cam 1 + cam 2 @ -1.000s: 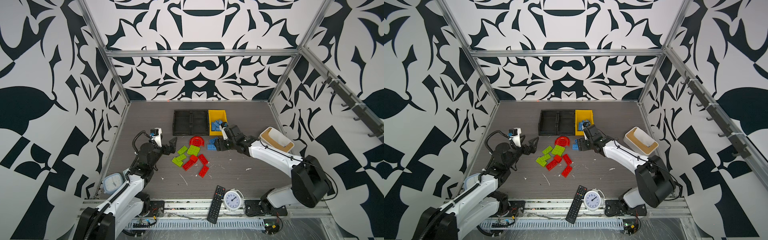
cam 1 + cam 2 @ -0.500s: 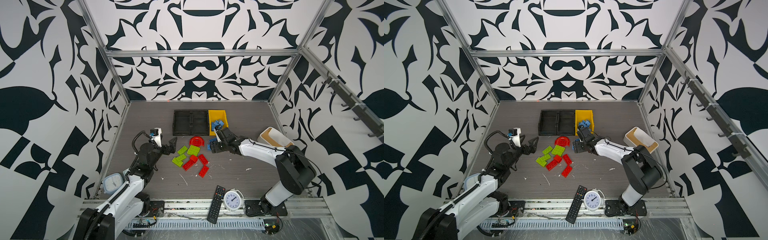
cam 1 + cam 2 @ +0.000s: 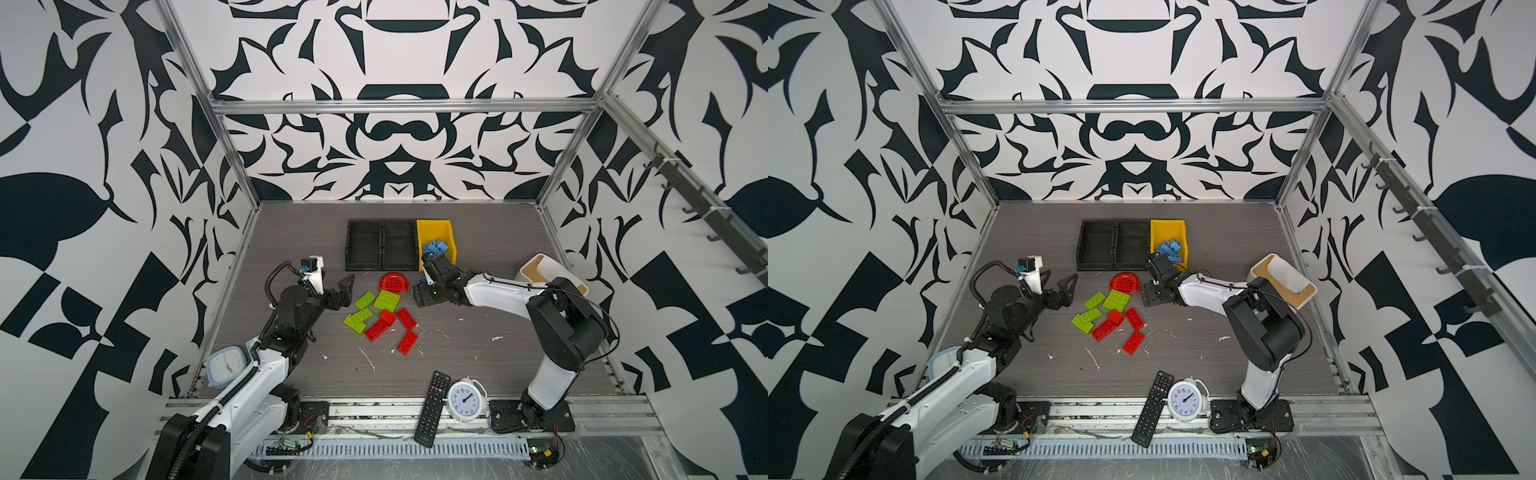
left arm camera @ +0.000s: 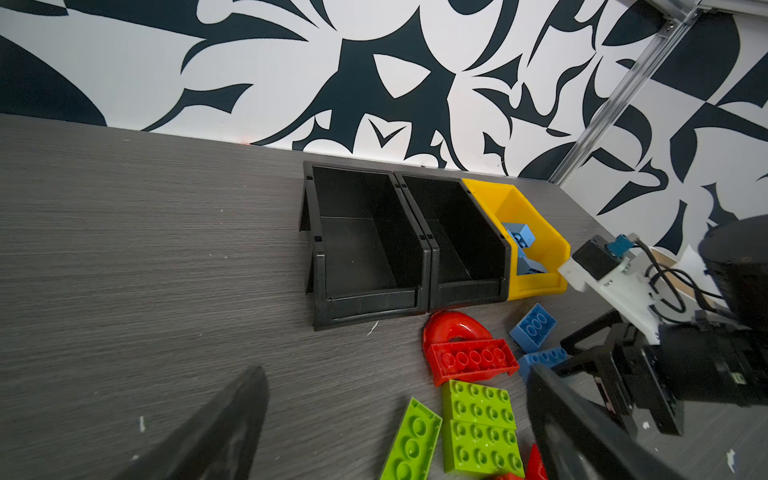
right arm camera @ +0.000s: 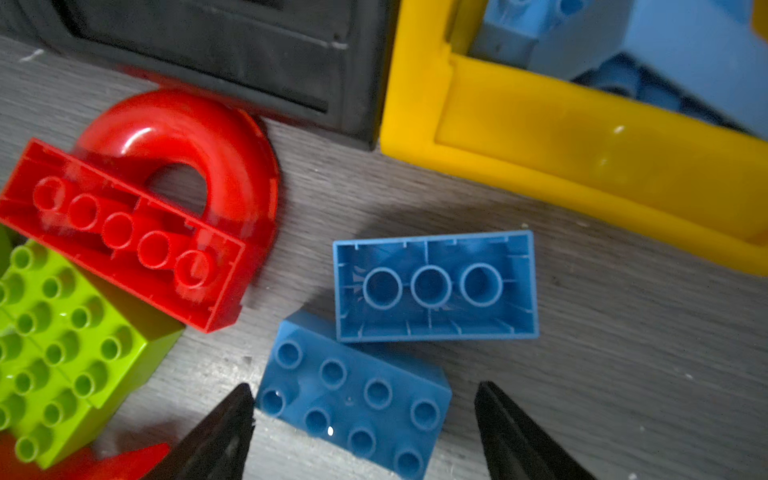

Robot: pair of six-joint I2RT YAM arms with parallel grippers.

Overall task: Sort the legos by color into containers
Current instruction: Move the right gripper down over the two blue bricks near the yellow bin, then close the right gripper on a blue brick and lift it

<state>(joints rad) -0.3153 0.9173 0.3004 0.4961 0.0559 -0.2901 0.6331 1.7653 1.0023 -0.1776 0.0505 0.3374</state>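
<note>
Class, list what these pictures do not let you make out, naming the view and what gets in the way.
Loose blue bricks: in both top views, mostly covered by the right gripper.
Heaped blue bricks in the yellow bin: count unclear; too small in top views, cut off by the right wrist view's edge.
Square clock: partly behind the left arm in both top views.
Remote: button labels too small.

Yellow bin (image 3: 436,228) holds piled blue legos (image 3: 436,247). Joined black trays (image 3: 381,243) touch its side. Just outside its front lip lie two touching pieces: upside-down blue brick (image 5: 434,286) and studs-up blue brick (image 5: 353,395). Red half-round (image 3: 393,282), green bricks (image 3: 386,300) and red bricks (image 3: 406,319) cluster farther out.
</note>
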